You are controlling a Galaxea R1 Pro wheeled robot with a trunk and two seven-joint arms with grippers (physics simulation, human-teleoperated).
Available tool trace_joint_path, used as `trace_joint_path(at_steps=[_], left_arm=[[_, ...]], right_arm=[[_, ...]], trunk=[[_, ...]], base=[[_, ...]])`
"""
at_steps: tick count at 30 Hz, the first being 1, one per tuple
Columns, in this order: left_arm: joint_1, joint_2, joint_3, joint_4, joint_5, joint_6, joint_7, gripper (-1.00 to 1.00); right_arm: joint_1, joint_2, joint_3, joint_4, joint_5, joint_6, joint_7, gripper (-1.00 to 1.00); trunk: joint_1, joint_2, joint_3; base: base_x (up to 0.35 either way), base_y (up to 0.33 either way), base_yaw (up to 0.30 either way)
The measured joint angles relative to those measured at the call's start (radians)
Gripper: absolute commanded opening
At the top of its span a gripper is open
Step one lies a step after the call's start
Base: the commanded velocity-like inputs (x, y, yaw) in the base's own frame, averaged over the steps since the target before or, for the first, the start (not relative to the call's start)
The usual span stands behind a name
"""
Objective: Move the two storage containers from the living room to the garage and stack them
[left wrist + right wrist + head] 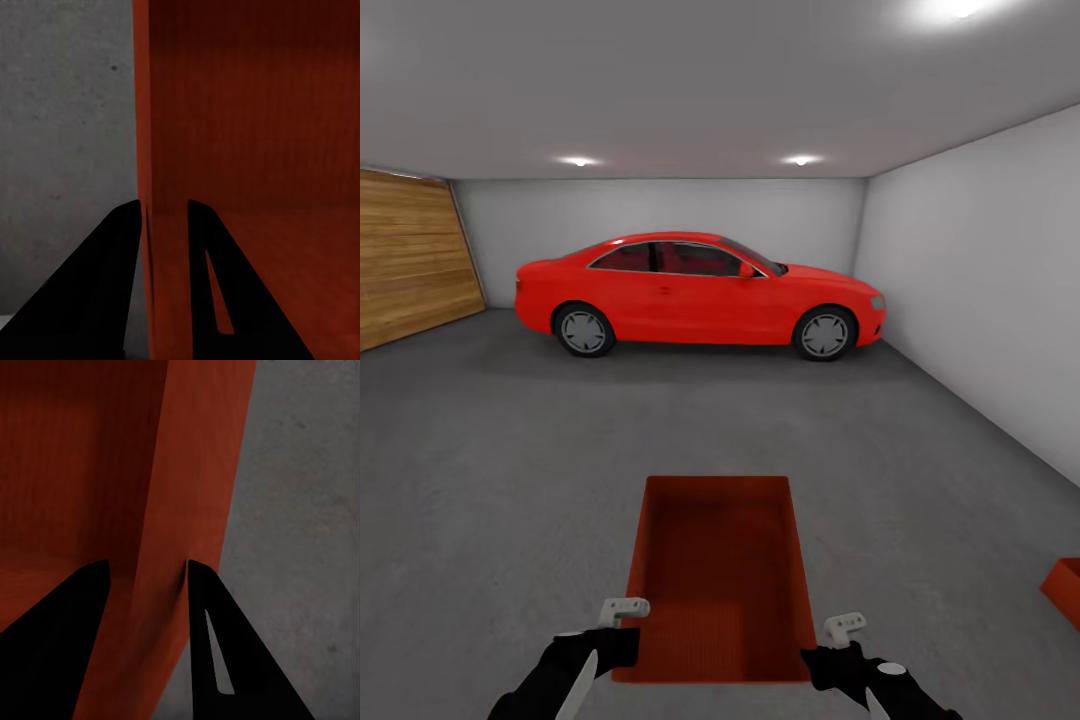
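1. Standing inside the garage (970, 300), the robot faces a red car (700, 295) parked across the far end, with the wood-plank door (410, 255) on the left wall and grey concrete floor (510, 480) stretching between.
2. A storage container (715, 580) is held out in front, open side up, carried above the floor by both arms at its near end.
3. A second container (1065, 590) shows as a corner at the head view's right edge, apparently resting on the floor well apart from the carried one.
4. The left gripper (165, 225) straddles the bin's left wall, fingers narrow, clamped one inside and one outside.
5. The right gripper (146, 585) pinches the right wall likewise.
6. The step in hand looks like the carry into the garage for the stack.
7. The next move calls for turning toward the second container, lining the carried bin squarely over it, lowering level, then letting both claws go together.
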Motion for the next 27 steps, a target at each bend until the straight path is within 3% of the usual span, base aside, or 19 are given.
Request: trace_joint_path(at_steps=[8, 27], left_arm=[[0.000, 0.000, -0.001, 0.000, 0.000, -0.002, 0.000, -1.00], [0.000, 0.000, 0.000, 0.000, 0.001, 0.001, 0.000, -1.00]], right_arm=[[0.000, 0.000, 0.000, 0.000, 0.000, -0.002, 0.000, -1.00], [0.000, 0.000, 0.000, 0.000, 0.000, 0.001, 0.000, -1.00]], trunk=[[0.000, 0.000, 0.000], [0.000, 0.000, 0.000]], base=[[0.258, 0.000, 0.000], [0.016, 0.000, 0.000]])
